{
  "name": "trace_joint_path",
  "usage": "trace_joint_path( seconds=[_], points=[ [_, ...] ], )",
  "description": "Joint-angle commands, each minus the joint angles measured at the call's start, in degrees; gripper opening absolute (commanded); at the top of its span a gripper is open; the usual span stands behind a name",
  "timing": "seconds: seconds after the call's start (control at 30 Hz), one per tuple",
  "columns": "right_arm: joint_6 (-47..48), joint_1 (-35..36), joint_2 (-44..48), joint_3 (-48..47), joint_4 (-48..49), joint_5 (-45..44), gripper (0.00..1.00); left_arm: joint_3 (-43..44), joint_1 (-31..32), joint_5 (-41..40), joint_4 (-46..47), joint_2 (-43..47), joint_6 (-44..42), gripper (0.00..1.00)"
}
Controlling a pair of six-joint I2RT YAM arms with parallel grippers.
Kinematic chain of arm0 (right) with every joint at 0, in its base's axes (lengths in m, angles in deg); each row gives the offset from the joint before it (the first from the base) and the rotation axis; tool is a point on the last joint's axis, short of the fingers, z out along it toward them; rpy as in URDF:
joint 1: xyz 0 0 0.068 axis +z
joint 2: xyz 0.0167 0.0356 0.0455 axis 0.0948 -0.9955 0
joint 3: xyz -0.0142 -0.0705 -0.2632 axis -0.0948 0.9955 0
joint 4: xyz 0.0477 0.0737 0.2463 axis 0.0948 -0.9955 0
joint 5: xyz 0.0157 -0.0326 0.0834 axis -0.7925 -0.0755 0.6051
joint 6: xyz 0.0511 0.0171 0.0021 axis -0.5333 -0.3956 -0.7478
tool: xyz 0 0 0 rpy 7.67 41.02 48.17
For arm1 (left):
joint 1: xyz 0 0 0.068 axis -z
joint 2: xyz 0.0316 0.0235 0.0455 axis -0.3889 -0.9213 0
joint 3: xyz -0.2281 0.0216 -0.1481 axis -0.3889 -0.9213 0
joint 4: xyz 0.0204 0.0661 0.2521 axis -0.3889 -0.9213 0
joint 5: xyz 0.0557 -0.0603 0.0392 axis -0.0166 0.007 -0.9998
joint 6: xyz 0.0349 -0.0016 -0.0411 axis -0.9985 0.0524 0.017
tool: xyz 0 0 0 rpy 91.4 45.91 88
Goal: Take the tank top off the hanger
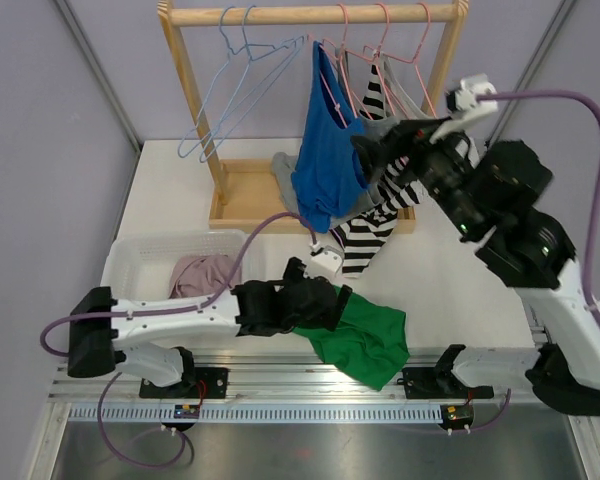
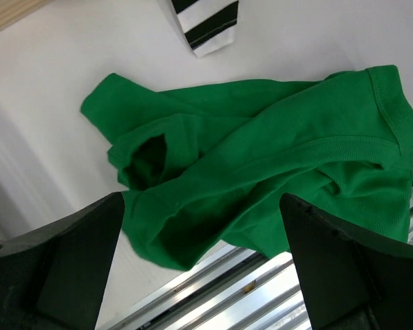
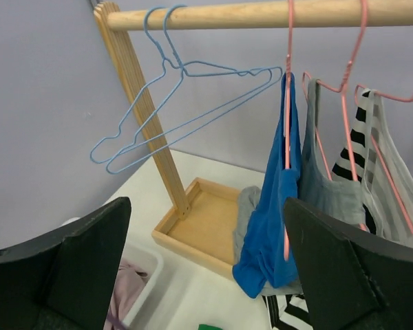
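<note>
Hanging just ahead of R claw (image 1: 375,165): blue tank top (image 1: 330,150)

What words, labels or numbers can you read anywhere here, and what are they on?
None can be read.
The green top, blue top, striped top, rack and bin show no print.
The small boards on the front rail are too small to read.

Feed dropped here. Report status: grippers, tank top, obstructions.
Left gripper open above green shirt. Right gripper open, facing rack. Blue tank top hanging on pink hanger. Grey top crowds it alongside.
</note>
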Motion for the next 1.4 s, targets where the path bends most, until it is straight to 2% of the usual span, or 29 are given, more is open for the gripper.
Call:
trace_joint_path(
  seconds=[0.0,0.13,0.23,0.3,0.43,0.47,0.5,0.57,0.6,0.63,0.67,0.83,0.9,0.93,1.1,1.23,1.37],
  points=[
    [-1.03,0.47,8.05,10.25,-3.97,3.52,0.99,4.09,0.46,1.56,5.34,-6.19,-0.65,0.99],
    [-2.53,0.47,20.6,20.92,-5.47,7.21,1.0,5.94,0.81,4.99,6.31,-14.72,-0.74,0.99],
    [-3.33,0.47,25.98,26.46,-6.7,8.62,1.0,6.82,1.24,7.8,7.63,-20.96,0.14,0.99],
    [-3.24,0.47,27.66,28.93,-7.32,9.15,1.0,6.82,1.77,5.53,7.72,-24.29,2.15,0.99],
    [-3.5,0.47,30.83,31.48,-7.67,11.78,0.99,4.01,1.86,7.36,12.72,-28.52,3.65,0.98],
    [-3.59,0.47,31.27,32.26,-7.58,12.57,0.99,3.57,1.86,8.24,13.25,-29.4,3.92,0.94],
    [-3.59,0.47,31.71,32.62,-7.41,13.19,1.0,2.79,1.86,8.51,13.69,-30.54,4.62,0.71],
    [-3.59,0.47,32.5,33.32,-7.06,14.34,1.0,2.25,2.12,8.34,13.7,-30.64,5.41,0.39],
    [-3.68,0.47,32.68,33.41,-7.06,14.34,0.99,1.81,2.21,7.73,13.26,-30.29,6.28,0.27],
    [-3.5,0.47,33.12,33.5,-7.06,14.34,1.0,1.72,2.3,7.02,11.78,-28.99,6.64,0.08],
    [-3.5,0.47,33.38,33.59,-7.06,14.25,1.0,1.72,2.3,4.93,10.54,-27.75,6.99,0.0],
    [-3.41,0.38,35.23,34.12,-6.09,13.38,0.99,2.77,2.3,-5.01,-0.77,-16.95,9.37,0.0],
    [-3.41,0.47,35.41,34.12,-6.0,13.2,0.99,4.7,2.3,-11.33,-5.18,-10.45,10.68,0.0],
    [-3.41,0.47,35.49,34.03,-6.0,13.2,1.0,6.63,2.3,-15.79,-10.33,-8.51,11.21,0.0],
    [-3.24,0.47,35.32,33.77,-6.35,12.76,1.0,14.1,1.43,-26.11,-24.43,2.47,13.77,0.0],
    [-3.5,0.47,35.58,33.59,-6.18,12.85,0.99,19.03,-3.57,-30.59,-37.24,7.58,16.4,0.0],
    [-3.15,0.38,35.23,32.98,-5.82,12.67,0.99,19.48,-10.87,-32.71,-45.0,12.5,19.38,0.0]
  ],
)
